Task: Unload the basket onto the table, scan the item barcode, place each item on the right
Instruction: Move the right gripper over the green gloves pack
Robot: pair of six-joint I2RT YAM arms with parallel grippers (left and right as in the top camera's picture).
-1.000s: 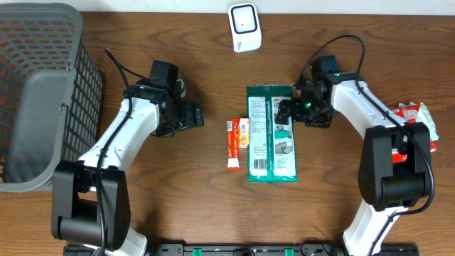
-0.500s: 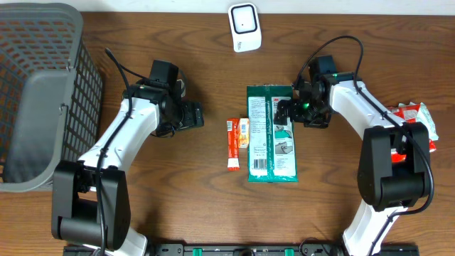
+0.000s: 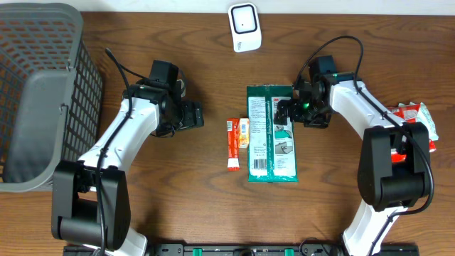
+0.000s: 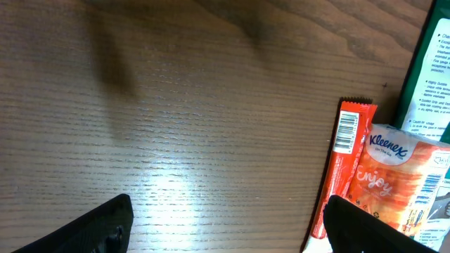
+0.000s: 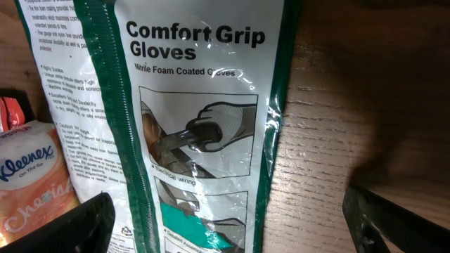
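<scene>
A green and white glove pack (image 3: 271, 135) lies flat mid-table, with an orange snack bar (image 3: 232, 144) and a small Kleenex pack (image 3: 244, 132) to its left. A white scanner (image 3: 244, 27) stands at the back. My right gripper (image 3: 286, 112) hovers open over the glove pack's right edge; in the right wrist view the gripper (image 5: 232, 228) straddles the glove pack (image 5: 197, 105) without touching it. My left gripper (image 3: 193, 114) is open over bare wood left of the bar. In the left wrist view the gripper (image 4: 228, 232) is empty, and the bar (image 4: 344, 176) shows a barcode at its top end.
A grey mesh basket (image 3: 43, 92) fills the far left. A red and white packet (image 3: 412, 117) lies at the right edge behind my right arm. The Kleenex pack (image 4: 394, 176) overlaps the bar's right side.
My right gripper has stayed still over the glove pack. The left arm and the items have not moved.
</scene>
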